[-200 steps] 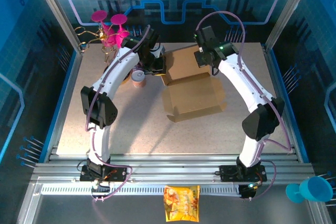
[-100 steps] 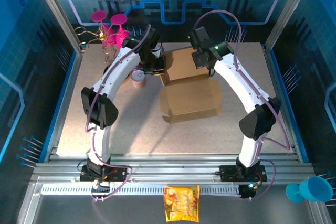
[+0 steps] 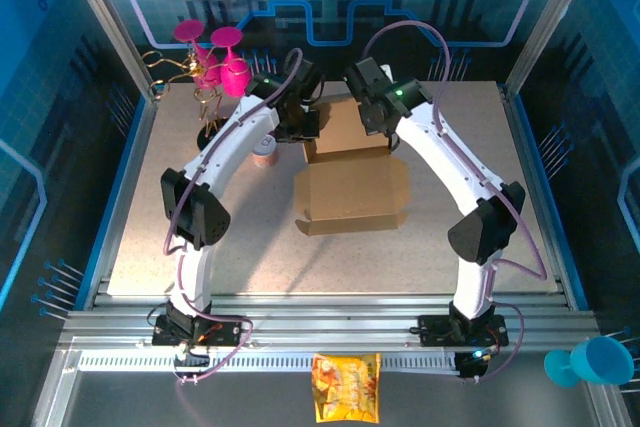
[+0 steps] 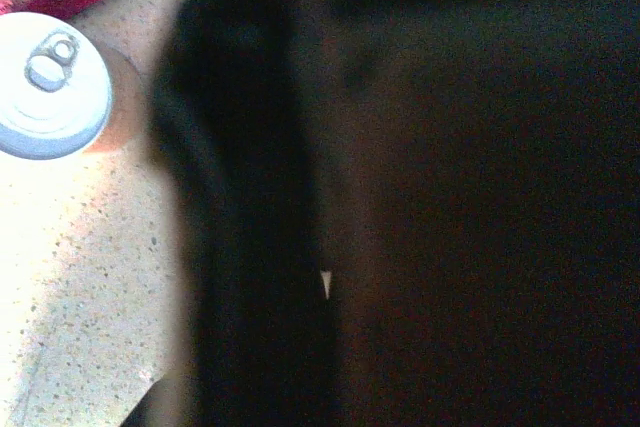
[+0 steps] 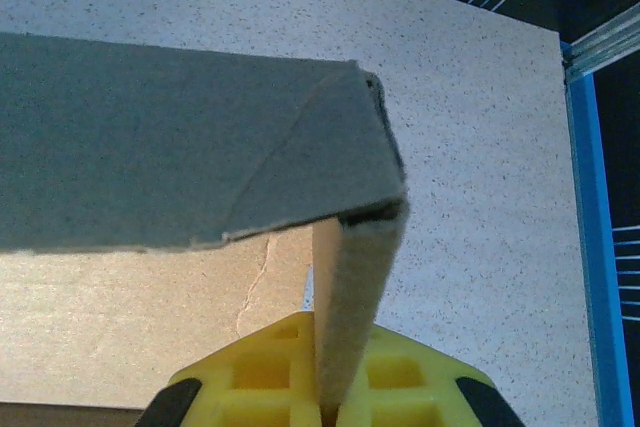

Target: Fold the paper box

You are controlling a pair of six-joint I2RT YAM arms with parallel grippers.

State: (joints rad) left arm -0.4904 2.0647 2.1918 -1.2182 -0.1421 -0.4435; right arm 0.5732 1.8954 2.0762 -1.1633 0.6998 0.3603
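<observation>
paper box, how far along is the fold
Done: the paper box has a flap folded up at its far right corner. In hand: the right gripper is clamped on that flap; the left gripper sits shut at the far left corner. Left: the box lies open with its lid half still flat.

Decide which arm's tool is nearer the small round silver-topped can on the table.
Left. The left tool sits just right of the silver-topped can, at the far-left corner of the brown cardboard box; the right tool grips its far-right corner, farther off.
</observation>
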